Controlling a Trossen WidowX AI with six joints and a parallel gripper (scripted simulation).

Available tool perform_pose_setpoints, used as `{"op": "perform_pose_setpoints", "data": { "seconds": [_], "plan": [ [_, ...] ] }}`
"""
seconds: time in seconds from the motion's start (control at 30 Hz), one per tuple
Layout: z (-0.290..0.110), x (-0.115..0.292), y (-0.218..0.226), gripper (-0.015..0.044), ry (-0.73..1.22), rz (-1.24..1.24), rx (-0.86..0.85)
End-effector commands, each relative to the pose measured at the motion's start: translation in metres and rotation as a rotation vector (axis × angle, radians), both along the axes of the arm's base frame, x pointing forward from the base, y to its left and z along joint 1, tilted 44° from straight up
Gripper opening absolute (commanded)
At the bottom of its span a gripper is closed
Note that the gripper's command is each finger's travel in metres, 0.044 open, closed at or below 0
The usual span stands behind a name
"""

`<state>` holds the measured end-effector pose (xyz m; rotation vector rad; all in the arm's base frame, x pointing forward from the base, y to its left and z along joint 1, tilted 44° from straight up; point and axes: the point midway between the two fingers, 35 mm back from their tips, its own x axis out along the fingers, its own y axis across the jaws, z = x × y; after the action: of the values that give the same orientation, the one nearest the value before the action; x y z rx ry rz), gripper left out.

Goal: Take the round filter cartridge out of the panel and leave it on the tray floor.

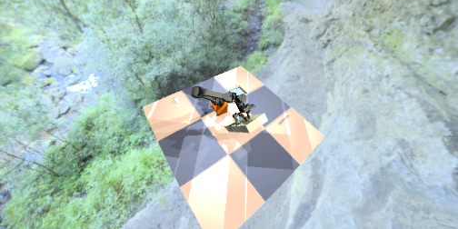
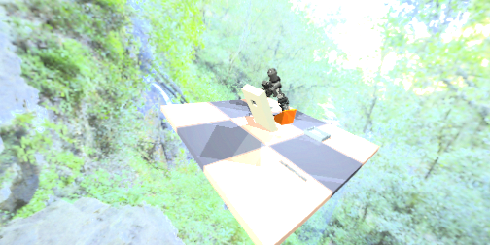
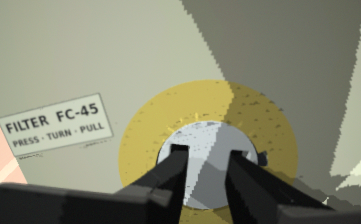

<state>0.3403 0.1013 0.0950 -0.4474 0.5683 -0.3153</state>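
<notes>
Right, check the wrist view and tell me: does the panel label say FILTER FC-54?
No, the label on the panel reads FILTER FC-45, with PRESS, TURN, PULL printed beneath it.

slots: hidden behind fingertips | cartridge (image 3: 206, 145): lower edge visible | tray (image 1: 221, 108): mostly in plain view

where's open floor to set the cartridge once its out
Open squares lie on the near side of the checkered floor, past the panel. Crowded: where the pincer, shut on the cartridge, meets the panel beside the orange tray.
</notes>
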Motion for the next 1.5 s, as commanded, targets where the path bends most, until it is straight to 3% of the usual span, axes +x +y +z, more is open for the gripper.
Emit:
{"op": "perform_pose_setpoints", "data": {
  "seconds": [0.0,0.3,0.5,1.47],
  "plan": [
    [-0.0044,0.0079,-0.005,0.0,0.065,0.046,-0.095],
    [-0.004,0.0072,-0.0046,0.0,0.184,0.179,-0.328],
    [-0.0043,0.0078,-0.0049,0.0,0.15,0.141,-0.262],
    [-0.0043,0.0078,-0.0049,0.0,0.15,0.141,-0.262]
  ]
}}
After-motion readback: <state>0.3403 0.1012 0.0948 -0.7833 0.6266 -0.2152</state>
